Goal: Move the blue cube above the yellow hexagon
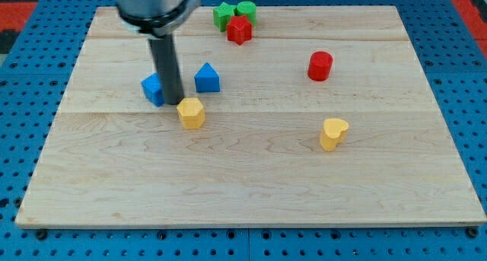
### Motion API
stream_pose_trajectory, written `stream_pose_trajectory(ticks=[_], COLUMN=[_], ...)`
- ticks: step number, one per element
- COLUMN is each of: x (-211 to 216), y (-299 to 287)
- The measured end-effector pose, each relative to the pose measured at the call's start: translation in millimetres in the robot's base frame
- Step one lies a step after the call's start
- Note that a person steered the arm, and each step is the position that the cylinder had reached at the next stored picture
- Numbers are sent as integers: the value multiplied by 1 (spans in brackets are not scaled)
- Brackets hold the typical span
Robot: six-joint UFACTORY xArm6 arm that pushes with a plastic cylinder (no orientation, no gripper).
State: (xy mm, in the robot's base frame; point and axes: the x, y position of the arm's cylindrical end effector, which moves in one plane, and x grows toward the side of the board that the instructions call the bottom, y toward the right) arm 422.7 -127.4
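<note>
The blue cube (153, 88) lies on the wooden board (251, 177) at the view's upper left. My tip (173, 102) stands against the cube's right side, and the rod hides part of the cube. The yellow hexagon (191, 112) lies just below and to the right of my tip, close to it. A second blue block (207, 78), with a peaked top, lies to the right of the rod, above the hexagon.
A red cylinder (320, 65) lies at the upper right. A yellow heart-shaped block (332, 133) lies at the right middle. Two green blocks (223, 15) (246, 11) and a red star-like block (239, 30) cluster at the top edge.
</note>
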Motion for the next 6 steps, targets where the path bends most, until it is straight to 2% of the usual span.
stream_pose_trajectory(ticks=[2, 4, 5, 6], x=[11, 6, -3, -20], y=[-76, -76, -100, -68])
